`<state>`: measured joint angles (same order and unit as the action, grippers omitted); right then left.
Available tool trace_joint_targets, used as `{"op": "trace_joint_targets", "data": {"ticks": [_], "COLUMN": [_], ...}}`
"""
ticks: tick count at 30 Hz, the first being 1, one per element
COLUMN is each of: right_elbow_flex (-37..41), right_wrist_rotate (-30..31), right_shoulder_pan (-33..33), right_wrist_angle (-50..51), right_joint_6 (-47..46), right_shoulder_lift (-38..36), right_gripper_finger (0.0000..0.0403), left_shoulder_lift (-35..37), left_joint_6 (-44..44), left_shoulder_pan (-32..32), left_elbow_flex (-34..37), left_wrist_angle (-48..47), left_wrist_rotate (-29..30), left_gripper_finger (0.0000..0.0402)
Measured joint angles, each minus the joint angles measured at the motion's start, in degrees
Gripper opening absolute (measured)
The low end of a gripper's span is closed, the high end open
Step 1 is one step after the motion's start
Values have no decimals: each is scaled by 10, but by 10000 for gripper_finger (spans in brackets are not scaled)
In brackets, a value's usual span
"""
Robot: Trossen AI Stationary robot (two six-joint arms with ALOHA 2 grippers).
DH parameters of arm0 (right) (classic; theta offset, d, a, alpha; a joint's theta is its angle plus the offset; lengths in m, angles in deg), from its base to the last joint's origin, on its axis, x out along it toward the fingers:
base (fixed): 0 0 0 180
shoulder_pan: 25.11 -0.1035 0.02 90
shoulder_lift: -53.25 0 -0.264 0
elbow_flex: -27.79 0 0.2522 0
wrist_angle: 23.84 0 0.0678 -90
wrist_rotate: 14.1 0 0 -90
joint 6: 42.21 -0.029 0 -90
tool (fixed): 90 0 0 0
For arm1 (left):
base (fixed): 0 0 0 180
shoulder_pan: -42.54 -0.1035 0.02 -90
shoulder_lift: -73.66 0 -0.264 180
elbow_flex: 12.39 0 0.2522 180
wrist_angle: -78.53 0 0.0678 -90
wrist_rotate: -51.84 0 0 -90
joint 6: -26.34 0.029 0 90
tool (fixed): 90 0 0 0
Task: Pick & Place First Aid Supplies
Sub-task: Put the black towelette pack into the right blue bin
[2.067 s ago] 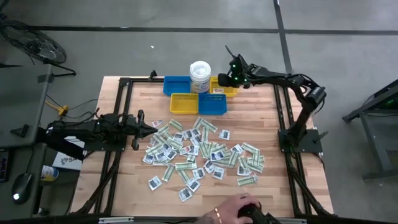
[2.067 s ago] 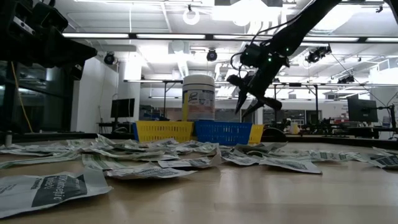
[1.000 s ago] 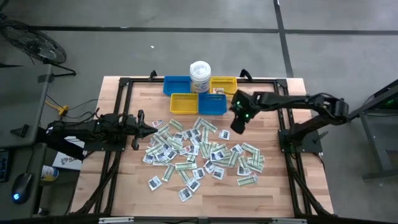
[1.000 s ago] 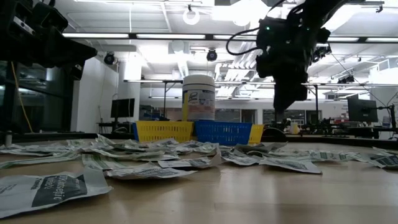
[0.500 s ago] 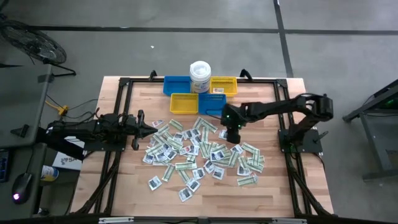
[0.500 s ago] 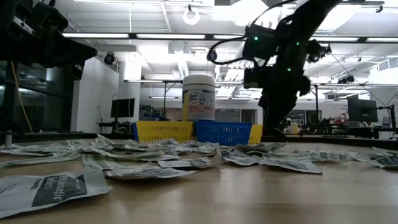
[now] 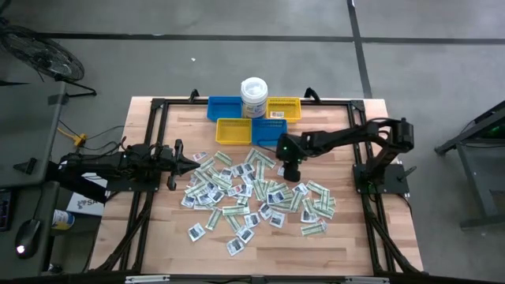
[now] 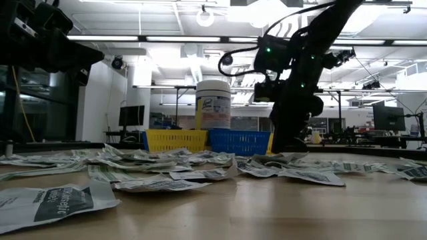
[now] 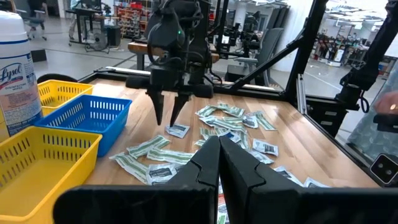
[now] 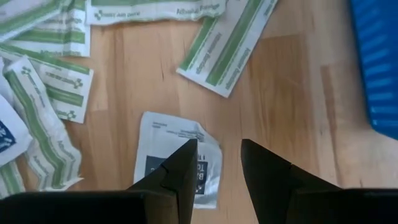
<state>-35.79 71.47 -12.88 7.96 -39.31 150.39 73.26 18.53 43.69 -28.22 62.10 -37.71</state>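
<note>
The right gripper [image 7: 290, 170], fingers parted and empty, is shown poised directly over a white square packet [image 10: 177, 158] lying near the back edge of the pile, just in front of the blue bin [image 7: 268, 134]; the left gripper [image 7: 192, 162], closed on nothing, waits at the left edge. The flat packet may be pushed along the wood rather than pinched, or a neighbouring green-striped strip [image 10: 227, 46] caught with it. Counted: several dozen packets [image 7: 252, 193] mid-table, four bins (two blue, two yellow), and one white tub [image 7: 253, 96].

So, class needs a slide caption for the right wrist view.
Open right gripper hovers over a white square packet on the wooden table, green-striped packets nearby.
</note>
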Motion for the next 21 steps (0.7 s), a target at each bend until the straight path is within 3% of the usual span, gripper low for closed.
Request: {"op": "trace_joint_targets", "data": {"ticks": [10,21], "right_elbow_flex": [0,0], "right_wrist_rotate": [-1,-3], "right_shoulder_pan": [0,1], "right_wrist_angle": [-7,11], "right_joint_6": [1,0], "right_shoulder_lift": [12,12], "right_gripper_finger": [111,9], "left_shoulder_lift": [0,0], "left_joint_6": [0,0], "left_shoulder_pan": [0,0], "left_elbow_flex": [0,0], "left_wrist_angle": [0,0], "left_wrist_rotate": [0,0], "left_gripper_finger": [7,7]}}
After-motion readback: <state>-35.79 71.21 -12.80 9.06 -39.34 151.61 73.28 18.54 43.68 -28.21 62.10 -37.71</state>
